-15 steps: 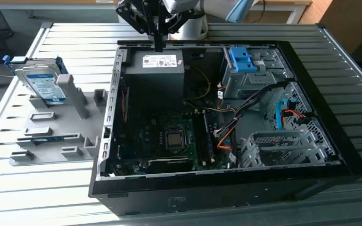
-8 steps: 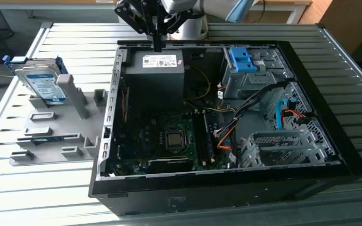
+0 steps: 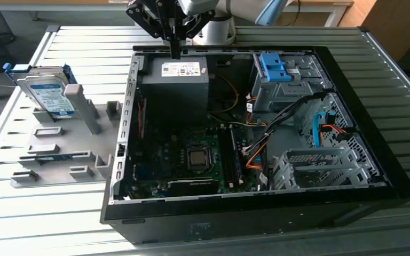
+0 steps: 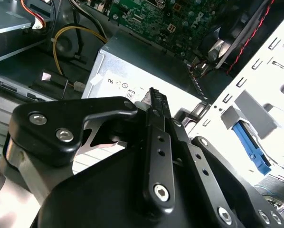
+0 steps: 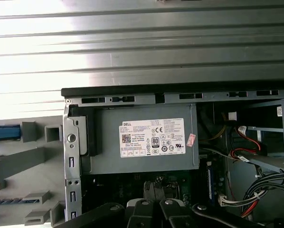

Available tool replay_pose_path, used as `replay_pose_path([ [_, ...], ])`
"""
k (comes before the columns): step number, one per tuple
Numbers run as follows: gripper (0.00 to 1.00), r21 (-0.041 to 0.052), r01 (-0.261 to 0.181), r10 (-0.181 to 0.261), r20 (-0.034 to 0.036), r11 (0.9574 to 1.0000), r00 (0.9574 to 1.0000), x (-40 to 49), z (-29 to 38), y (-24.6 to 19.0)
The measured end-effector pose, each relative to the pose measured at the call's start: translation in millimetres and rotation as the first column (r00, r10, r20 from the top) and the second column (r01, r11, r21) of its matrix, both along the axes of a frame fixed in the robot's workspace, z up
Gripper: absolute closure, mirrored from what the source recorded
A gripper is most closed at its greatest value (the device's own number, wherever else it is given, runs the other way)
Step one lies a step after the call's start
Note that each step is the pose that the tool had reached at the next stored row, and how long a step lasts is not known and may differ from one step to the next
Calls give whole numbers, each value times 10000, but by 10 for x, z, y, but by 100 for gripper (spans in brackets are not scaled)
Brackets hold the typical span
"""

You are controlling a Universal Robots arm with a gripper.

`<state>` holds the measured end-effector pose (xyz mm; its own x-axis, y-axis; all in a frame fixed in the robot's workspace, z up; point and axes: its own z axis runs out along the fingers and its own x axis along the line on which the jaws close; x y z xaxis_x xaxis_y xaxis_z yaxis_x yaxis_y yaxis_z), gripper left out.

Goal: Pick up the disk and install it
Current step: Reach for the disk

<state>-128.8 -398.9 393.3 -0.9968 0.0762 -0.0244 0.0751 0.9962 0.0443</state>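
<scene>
Where the arm hangs: over the far end of the open computer case (image 3: 399, 184), its wrist turned so the gripper (image 3: 175, 52) points straight down at the power supply (image 3: 180, 72).
Gripper height: just above the power supply's labelled top, apart from it as far as the exterior view shows.
Gripper state: narrow, with the two fingers drawn together and nothing between them. In the first wrist view the gripper (image 5: 156, 205) shows its tips side by side below the power supply (image 5: 142, 142).
Second wrist view: the black linkage of the gripper (image 4: 154, 92) crosses in front of the power supply (image 4: 146, 57).
Disk: one disk (image 3: 45, 92), silver with a white-and-blue label and a blue bracket round it. It stands tilted in a slot of the grey fixture tray (image 3: 62, 176).
Disk place: well apart from the power supply, toward the exterior view's left of it, outside the case and untouched.
Tray: one, lying on the slatted metal counter (image 3: 48, 224) just beside the case wall nearest the power supply.
Drive cages: two, both on the exterior view's right of the power supply. The upper cage (image 3: 294, 85) carries one blue clip (image 3: 275, 66), and the lower cage (image 3: 319, 165) sits nearer the camera.
Counts: one arm, one gripper, one case, one power supply.
</scene>
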Motion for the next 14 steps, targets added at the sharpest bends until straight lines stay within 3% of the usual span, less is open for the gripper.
replay_pose_path([
  [14,89,0,0,0,1,10000,10000,-49,-2,0],
])
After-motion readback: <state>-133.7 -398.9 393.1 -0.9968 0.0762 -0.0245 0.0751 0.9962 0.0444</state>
